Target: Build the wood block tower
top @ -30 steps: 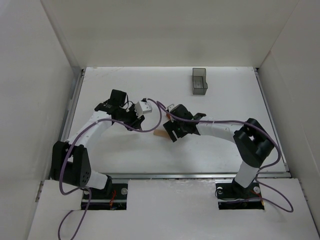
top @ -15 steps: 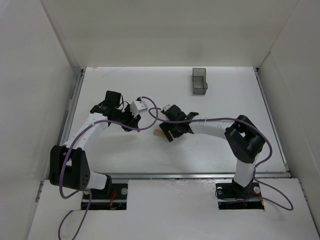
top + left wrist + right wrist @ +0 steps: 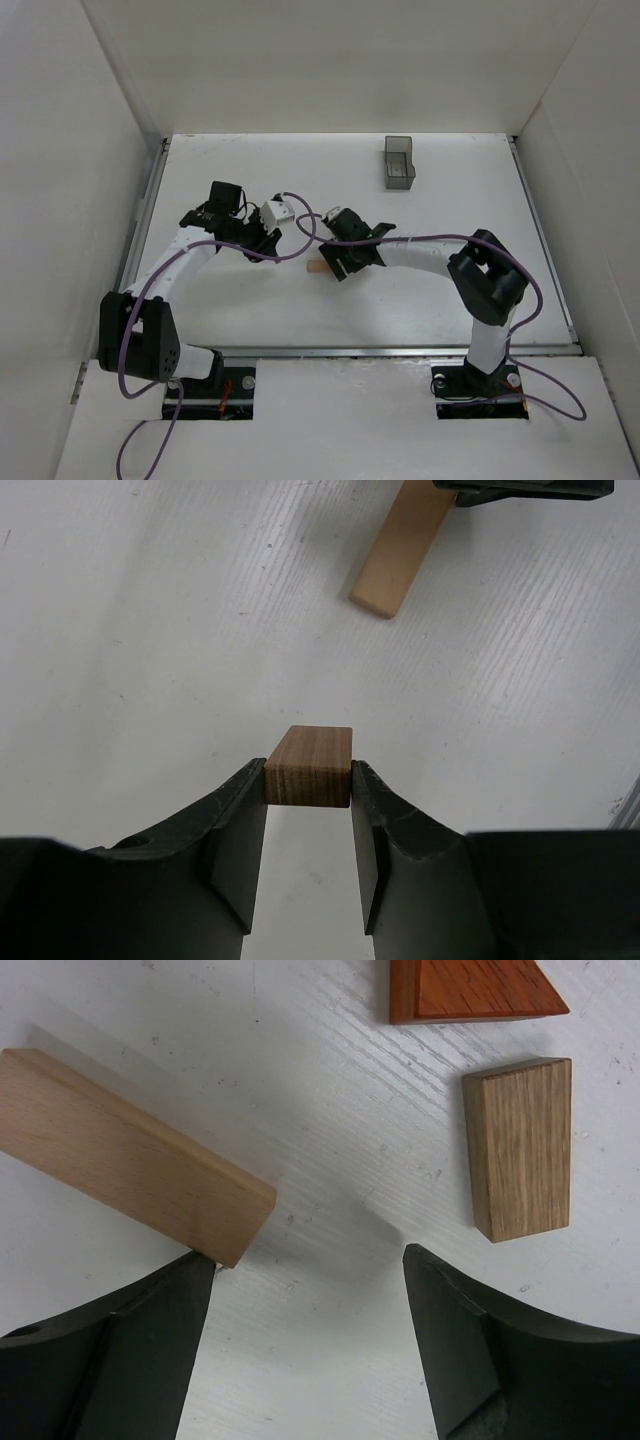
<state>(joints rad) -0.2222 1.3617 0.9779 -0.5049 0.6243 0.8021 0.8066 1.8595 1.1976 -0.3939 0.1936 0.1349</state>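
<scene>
- We are looking down at a white table (image 3: 450, 200); both arms are reaching in towards the middle of the top view.
- The left gripper (image 3: 308, 780) is clamping a small brown wooden block (image 3: 310, 758) between its two black fingers. In the left wrist view the block is sitting at the very fingertips, centre frame, with its end grain facing us.
- The right gripper (image 3: 305, 1258) is standing with its jaws wide apart and nothing between them, only bare table.
- A long pale tan rectangular wooden block (image 3: 130, 1150) is lying flat, slanting across the left half of the right wrist view. Its lower right corner is coming right up to the left-hand fingertip (image 3: 195, 1270); we cannot tell whether they are touching.
- A shorter tan rectangular wooden block (image 3: 520, 1145) is lying flat at the right of that view, apart from the long one.
- An orange triangular wooden piece (image 3: 470, 990) is lying just above the short block, cut off by the top edge.
- In the top view the long pale block (image 3: 317, 268) is showing at centre frame, between the two grippers.
- A translucent dark grey plastic bin (image 3: 399, 163) is standing at upper centre right, well apart from the blocks.
</scene>
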